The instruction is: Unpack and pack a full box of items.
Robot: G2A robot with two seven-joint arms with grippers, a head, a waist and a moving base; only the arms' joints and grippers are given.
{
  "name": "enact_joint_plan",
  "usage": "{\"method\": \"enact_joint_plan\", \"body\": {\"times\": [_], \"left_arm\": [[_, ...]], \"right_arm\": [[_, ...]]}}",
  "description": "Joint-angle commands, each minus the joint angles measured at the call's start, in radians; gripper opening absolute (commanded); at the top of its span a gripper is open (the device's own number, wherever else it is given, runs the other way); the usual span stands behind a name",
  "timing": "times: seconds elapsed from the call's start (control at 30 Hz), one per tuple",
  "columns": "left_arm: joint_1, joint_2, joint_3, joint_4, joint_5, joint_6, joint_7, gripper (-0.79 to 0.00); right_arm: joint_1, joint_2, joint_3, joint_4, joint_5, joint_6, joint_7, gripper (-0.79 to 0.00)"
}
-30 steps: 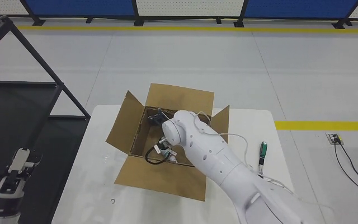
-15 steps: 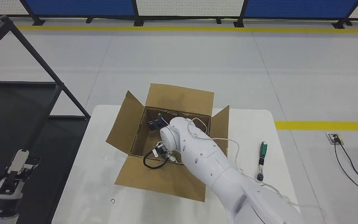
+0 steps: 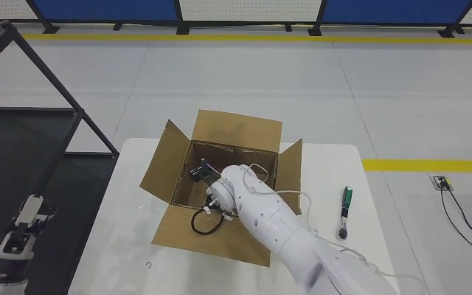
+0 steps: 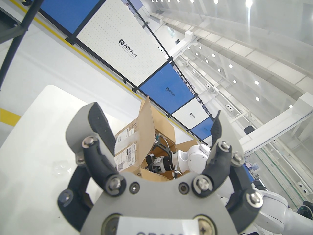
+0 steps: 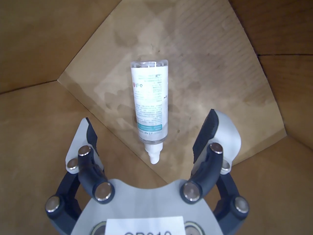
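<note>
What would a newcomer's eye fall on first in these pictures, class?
The open box in the middle of the table, with the right arm down inside it. In the right wrist view, a bottle lies on the box floor in front of the open right gripper. A green-handled tool lies on the table beside the box.

Pale floor (image 3: 295, 81), yellow lines (image 3: 221, 37), blue-and-white panels (image 3: 110, 9); dark frame (image 3: 76, 110), perhaps a rack.

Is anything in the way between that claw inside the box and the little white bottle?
Nothing visible is. The right gripper hangs open at a slant, short of the bottle, which lies flat on the bare floor of the cardboard box. Only open space shows between the two.
</note>
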Motion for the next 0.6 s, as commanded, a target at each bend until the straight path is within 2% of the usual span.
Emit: {"method": "enact_joint_plan", "body": {"times": [0.0, 0.23, 0.37, 0.43, 0.57], "left_arm": [[0.002, 0.000, -0.002, 0.002, 0.001, 0.000, 0.003, 0.000], [0.008, 0.000, -0.005, 0.003, 0.001, 0.004, 0.011, 0.000], [0.010, 0.000, -0.003, 0.000, 0.002, 0.006, 0.014, 0.000], [0.010, 0.000, 0.000, -0.001, 0.004, 0.007, 0.014, 0.000], [0.010, 0.000, 0.004, -0.005, 0.007, 0.008, 0.015, 0.000]], "right_arm": [[-0.004, -0.004, -0.001, 0.010, -0.007, -0.009, -0.006, 0.000], [-0.011, -0.024, -0.001, 0.057, -0.015, -0.045, -0.014, 0.000], [-0.020, -0.033, 0.002, 0.087, -0.018, -0.054, -0.046, -0.120], [-0.024, -0.038, 0.003, 0.097, -0.022, -0.058, -0.062, -0.123], [-0.027, -0.045, 0.007, 0.116, -0.026, -0.052, -0.083, -0.219]]}}
